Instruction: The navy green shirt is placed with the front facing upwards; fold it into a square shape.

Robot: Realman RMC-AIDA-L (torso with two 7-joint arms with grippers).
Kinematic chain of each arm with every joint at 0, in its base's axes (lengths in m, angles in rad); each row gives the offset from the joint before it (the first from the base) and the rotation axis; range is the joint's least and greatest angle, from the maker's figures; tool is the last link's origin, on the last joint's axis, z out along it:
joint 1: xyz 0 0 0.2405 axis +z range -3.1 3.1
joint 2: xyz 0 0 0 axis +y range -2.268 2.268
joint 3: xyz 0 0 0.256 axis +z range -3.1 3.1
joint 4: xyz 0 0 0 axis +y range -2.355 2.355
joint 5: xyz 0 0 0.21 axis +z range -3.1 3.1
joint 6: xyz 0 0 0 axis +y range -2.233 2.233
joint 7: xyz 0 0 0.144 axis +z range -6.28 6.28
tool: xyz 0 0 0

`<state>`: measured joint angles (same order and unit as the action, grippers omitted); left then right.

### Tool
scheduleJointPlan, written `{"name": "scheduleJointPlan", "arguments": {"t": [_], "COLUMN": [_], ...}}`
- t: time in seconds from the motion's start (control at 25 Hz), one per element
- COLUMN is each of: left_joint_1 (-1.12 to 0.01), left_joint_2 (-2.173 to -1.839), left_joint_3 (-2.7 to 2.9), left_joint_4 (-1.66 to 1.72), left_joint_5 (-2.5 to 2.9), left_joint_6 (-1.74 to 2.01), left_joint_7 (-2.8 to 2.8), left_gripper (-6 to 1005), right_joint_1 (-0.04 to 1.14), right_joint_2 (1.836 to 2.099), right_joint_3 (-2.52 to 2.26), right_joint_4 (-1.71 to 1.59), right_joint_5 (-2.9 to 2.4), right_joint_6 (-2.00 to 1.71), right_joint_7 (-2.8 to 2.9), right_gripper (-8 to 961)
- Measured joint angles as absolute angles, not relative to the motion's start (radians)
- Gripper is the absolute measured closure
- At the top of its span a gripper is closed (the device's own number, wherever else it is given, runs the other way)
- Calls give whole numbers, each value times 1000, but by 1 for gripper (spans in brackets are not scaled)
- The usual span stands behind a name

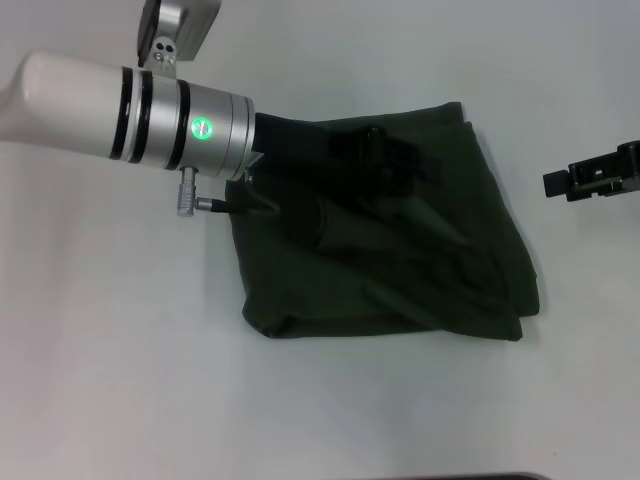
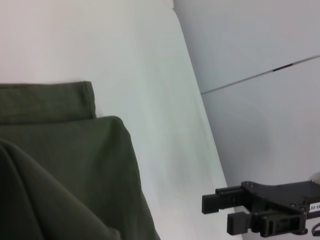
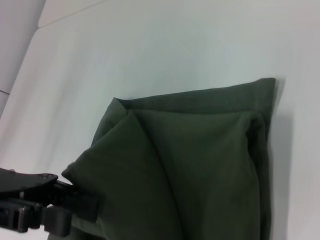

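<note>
**Shirt bunched into a rough square, left arm over it**

No containers here; just the shirt [image 1: 400,250] lying on the white counter [image 1: 120,380], folded over itself into a lumpy, roughly square bundle a little right of centre. Its layers are uneven, with a hemmed edge showing along the far side and loose folds sagging toward the near right corner. No lettering or collar shows.

The left arm reaches in from the left, its white and silver wrist slanting down over the shirt's far left part. The left end effector [image 1: 385,160] is black against dark cloth and hard to make out from the head view; in the right wrist view it is at the cloth's edge, fingers by a fold, but I cannot tell whether they actually pinch it.

The right end effector [image 1: 580,180] hangs off to the right, clear of the shirt, cut off by the frame edge. Its fingers [image 2: 220,202] are partly open, holding nothing.
</note>
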<state>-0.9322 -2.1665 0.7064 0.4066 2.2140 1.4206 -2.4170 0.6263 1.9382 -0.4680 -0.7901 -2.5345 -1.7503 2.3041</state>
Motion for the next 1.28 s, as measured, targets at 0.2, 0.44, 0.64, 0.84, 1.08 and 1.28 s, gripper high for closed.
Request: {"name": "scheduleJointPlan", "arguments": {"t": [0.2, 0.44, 0.64, 0.84, 1.08, 1.28], "left_joint_1": [-920, -797, -750, -673, -628, -628], "left_joint_2": [-2161, -2108, -2008, -2001, -2019, -2020], "left_joint_3": [695, 663, 770, 832, 822, 815], "left_joint_4": [446, 709, 791, 959, 1001, 999], "left_joint_5": [2210, 2157, 2187, 2345, 2374, 2376], "left_joint_6": [1442, 1621, 1744, 1765, 1756, 1755], "left_joint_7": [-2419, -2449, -2491, -2523, -2501, -2486], "left_gripper": [590, 365, 179, 93, 96, 96], "right_joint_1": [630, 637, 691, 768, 860, 912], "right_joint_2": [1939, 1939, 1947, 1963, 1983, 1987], "right_joint_3": [-466, -474, -482, -511, -685, -794], "right_joint_4": [-790, -790, -790, -790, -794, -805], "right_joint_5": [-2534, -2493, -2466, -2463, -2466, -2466], "right_joint_6": [-1750, -1758, -1788, -1773, -1720, -1671], "right_joint_7": [2305, 2313, 2324, 2375, 2487, 2563], "right_gripper": [384, 383, 383, 383, 384, 379]}}
